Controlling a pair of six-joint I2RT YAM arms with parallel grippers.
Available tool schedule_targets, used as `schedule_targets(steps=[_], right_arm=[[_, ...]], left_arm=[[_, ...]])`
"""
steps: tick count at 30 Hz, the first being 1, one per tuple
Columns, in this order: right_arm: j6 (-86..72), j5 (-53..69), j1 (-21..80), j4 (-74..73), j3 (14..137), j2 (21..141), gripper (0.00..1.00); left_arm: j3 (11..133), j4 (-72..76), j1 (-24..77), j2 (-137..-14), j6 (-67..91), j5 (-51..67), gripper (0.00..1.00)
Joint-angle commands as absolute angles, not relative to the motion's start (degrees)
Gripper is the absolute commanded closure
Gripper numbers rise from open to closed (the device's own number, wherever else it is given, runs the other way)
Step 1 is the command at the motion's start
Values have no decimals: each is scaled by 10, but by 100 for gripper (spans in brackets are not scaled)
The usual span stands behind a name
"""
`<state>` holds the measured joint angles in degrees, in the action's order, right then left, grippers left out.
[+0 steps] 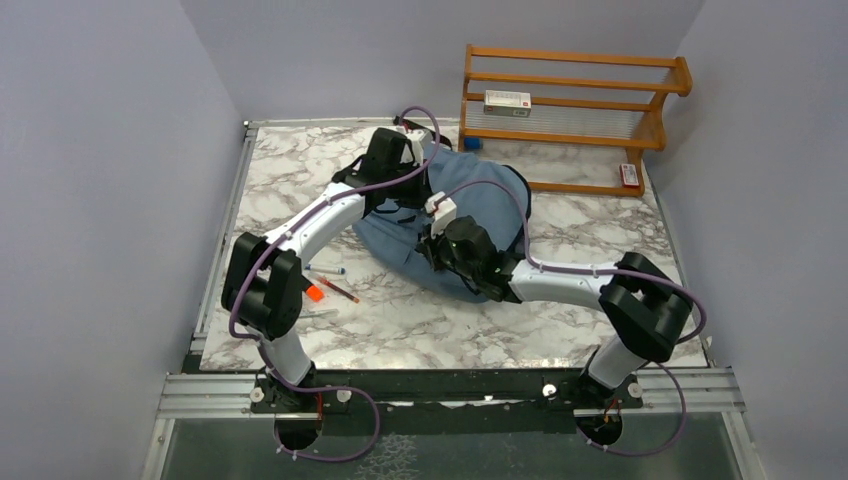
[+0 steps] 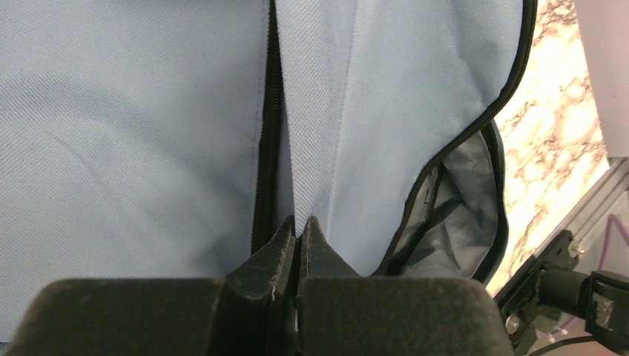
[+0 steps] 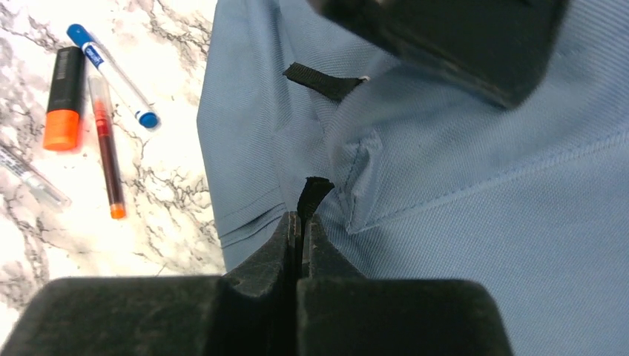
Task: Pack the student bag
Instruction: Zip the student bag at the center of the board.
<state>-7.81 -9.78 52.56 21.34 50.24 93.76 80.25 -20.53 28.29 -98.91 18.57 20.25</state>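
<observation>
The student bag (image 1: 480, 200), a dusty-blue backpack, lies flat in the middle of the marble table. My left gripper (image 1: 415, 178) is at its far left side. In the left wrist view this gripper (image 2: 299, 222) is shut on a fold of the blue fabric beside a dark zipper (image 2: 267, 148). To the right, an opening shows grey lining (image 2: 452, 215). My right gripper (image 1: 432, 245) is at the bag's near left part. In the right wrist view it (image 3: 303, 216) is shut on a small black strap tab (image 3: 313, 191) of the bag (image 3: 482, 222).
Pens lie on the table left of the bag: an orange-capped marker (image 3: 63, 96), a red pen (image 3: 107, 159), a blue pen (image 3: 111, 63) and a clear pen (image 3: 30, 178). A wooden shelf (image 1: 570, 110) holding a small box (image 1: 507, 101) stands at the back right.
</observation>
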Motion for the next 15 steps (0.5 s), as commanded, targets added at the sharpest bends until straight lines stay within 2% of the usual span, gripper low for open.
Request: schedule_targets(steps=[1, 2, 5, 10, 15], right_arm=[[-127, -113, 527, 216, 482, 898, 99], [-136, -113, 527, 210, 477, 891, 100], [-160, -114, 527, 198, 461, 867, 99], [-193, -134, 527, 167, 435, 812, 100], [-221, -158, 525, 120, 417, 757, 99]], left_arm=[[770, -150, 244, -967, 214, 222, 100], [761, -141, 236, -963, 220, 231, 98], [736, -121, 222, -947, 223, 253, 82], [677, -88, 210, -897, 202, 262, 51], [619, -56, 201, -838, 166, 292, 38]])
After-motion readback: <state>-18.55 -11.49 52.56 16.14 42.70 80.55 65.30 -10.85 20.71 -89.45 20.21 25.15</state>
